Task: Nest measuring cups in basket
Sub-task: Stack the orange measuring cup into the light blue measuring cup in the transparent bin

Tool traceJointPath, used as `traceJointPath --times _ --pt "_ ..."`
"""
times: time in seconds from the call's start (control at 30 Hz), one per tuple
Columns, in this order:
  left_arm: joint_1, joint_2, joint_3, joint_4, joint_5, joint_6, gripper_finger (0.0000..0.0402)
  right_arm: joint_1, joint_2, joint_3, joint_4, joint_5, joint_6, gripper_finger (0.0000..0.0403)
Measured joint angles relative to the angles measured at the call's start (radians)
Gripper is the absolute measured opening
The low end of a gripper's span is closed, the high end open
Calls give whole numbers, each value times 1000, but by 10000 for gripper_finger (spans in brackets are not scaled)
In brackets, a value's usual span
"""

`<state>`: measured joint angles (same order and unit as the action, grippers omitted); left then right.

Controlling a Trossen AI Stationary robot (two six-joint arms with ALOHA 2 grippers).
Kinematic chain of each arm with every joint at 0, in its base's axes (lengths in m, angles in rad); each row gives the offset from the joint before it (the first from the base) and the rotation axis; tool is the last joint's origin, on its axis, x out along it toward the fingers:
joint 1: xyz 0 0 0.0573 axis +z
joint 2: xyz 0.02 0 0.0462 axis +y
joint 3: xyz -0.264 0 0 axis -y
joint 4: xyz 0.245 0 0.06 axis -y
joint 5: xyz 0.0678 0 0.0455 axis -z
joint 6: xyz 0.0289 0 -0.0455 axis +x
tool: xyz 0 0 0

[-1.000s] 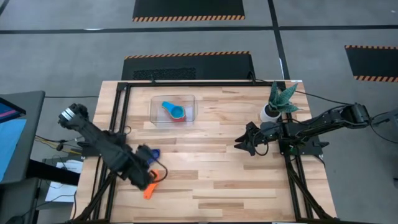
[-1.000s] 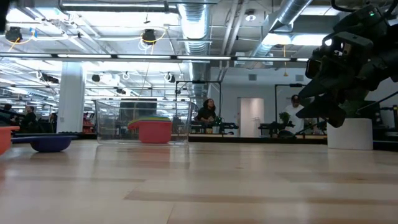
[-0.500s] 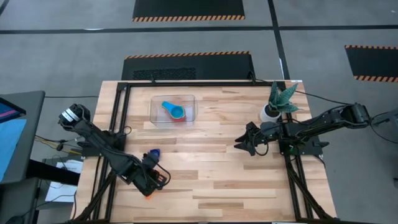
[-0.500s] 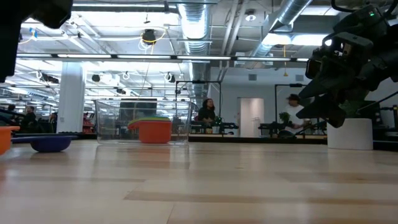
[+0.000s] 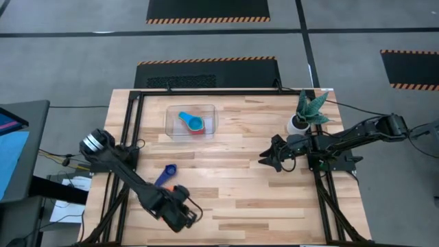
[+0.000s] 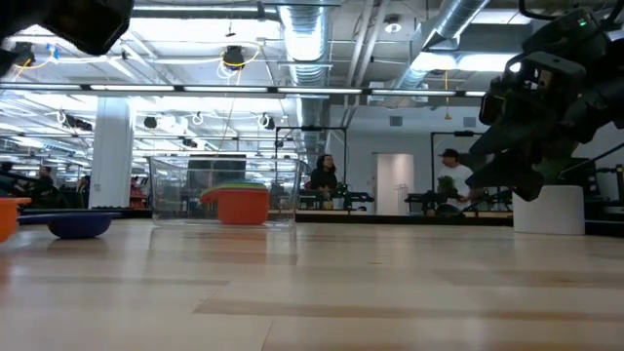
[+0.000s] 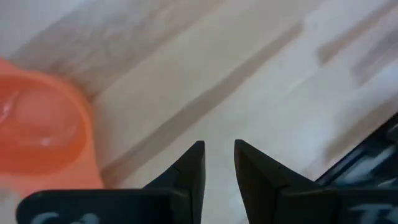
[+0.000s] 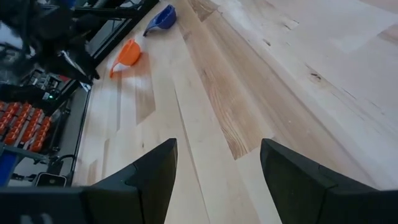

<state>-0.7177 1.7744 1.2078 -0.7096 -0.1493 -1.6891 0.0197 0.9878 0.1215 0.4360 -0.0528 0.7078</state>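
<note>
Two arms over the worktop (image 5: 240, 185), so going from the top camera first. The basket (image 5: 171, 125) sits at about 11 o'clock from the worktop's middle, with a light blue cup (image 5: 190, 121) lying on top of the stack inside and a bit of red peeking out under it. A dark blue cup (image 5: 164, 175) lies loose at roughly 8 o'clock, well apart from the basket. The left claw (image 5: 182, 217) is down at 7 o'clock near the front edge. The right claw (image 5: 266, 160) hangs at 3 o'clock, with the plant pot (image 5: 298, 125) just past it at 2 o'clock.

Table-level camera: the basket is see-through, and the stack in it shows a red cup (image 6: 241, 208) with a green rim on top. At 9 o'clock the dark blue cup rests on the wood and the orange cup (image 6: 8, 216) is right beside it, cut off by the edge. A couple of people are way off in the room behind.

Left wrist cam: the fingers are only slightly parted, nothing between them, so released. The orange cup is close by, off to one side, not touched.

Right wrist cam: fingers spread wide, gripping nothing. Orange and dark blue cups lie far across the wood, near each other.
</note>
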Motion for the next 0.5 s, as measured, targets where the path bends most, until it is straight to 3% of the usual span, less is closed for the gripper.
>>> traceJointPath --times 0.1,0.27,0.5 --pt "2 64 161 -257 33 38 73 0 0 0 -6 0 0 255" --pt "-2 136 356 -661 -32 44 73 0 0 0 -11 0 2 255" --pt "-1 144 265 -594 -9 41 73 0 0 0 -9 0 2 255"
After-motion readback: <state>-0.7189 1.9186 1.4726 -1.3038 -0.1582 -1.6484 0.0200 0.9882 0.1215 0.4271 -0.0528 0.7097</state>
